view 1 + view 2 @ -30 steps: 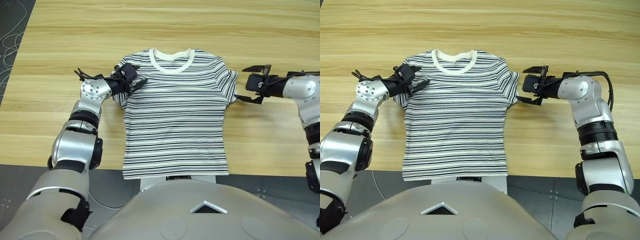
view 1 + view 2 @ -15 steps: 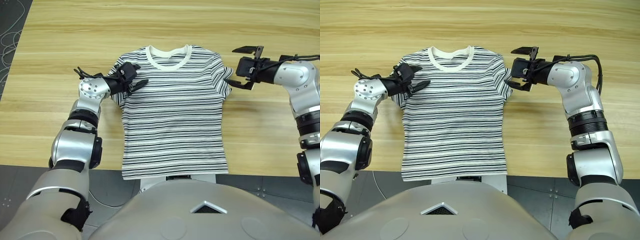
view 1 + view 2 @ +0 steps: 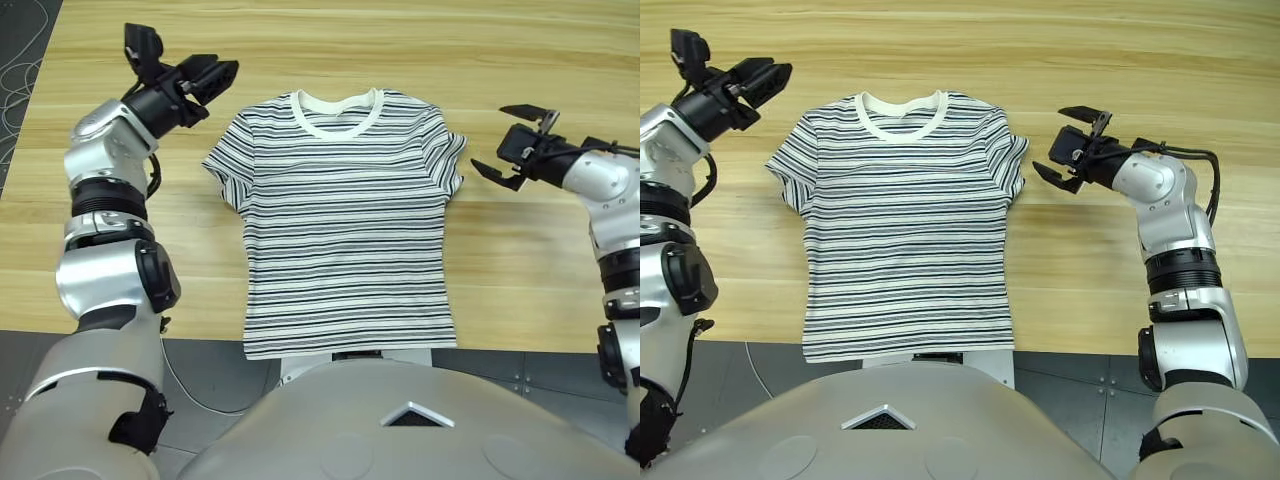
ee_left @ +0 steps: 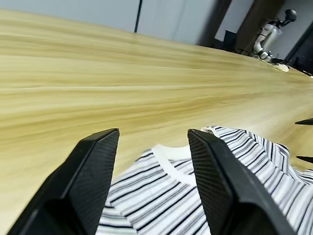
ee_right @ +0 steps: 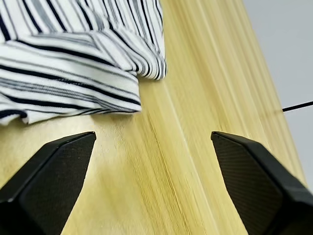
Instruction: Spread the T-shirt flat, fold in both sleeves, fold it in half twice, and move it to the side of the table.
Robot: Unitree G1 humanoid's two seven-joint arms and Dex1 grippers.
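Observation:
A black-and-white striped T-shirt [image 3: 345, 220] with a cream collar [image 3: 338, 107] lies flat, face up, on the wooden table [image 3: 420, 45], and its hem reaches the near edge. The left short sleeve is spread outward; the right one is rumpled. My left gripper [image 3: 222, 75] is open and raised beyond the left sleeve [image 3: 225, 168], off the shirt's upper left corner. In the left wrist view the collar [image 4: 168, 159] shows between its fingers [image 4: 93, 181]. Just right of the right sleeve [image 3: 452, 160], my right gripper [image 3: 495, 138] stands open and holds nothing. That sleeve [image 5: 73, 83] lies in front of it in the right wrist view.
Bare wood extends behind the shirt and on both sides of it. The table's left edge borders a dark floor with thin cables [image 3: 25, 60]. The near table edge [image 3: 520, 350] runs just under the hem.
My left gripper has moved off the left sleeve and swung up, back and to the left. The right gripper has drawn away to the right from the right sleeve. The left sleeve now lies spread; the right one is rumpled.

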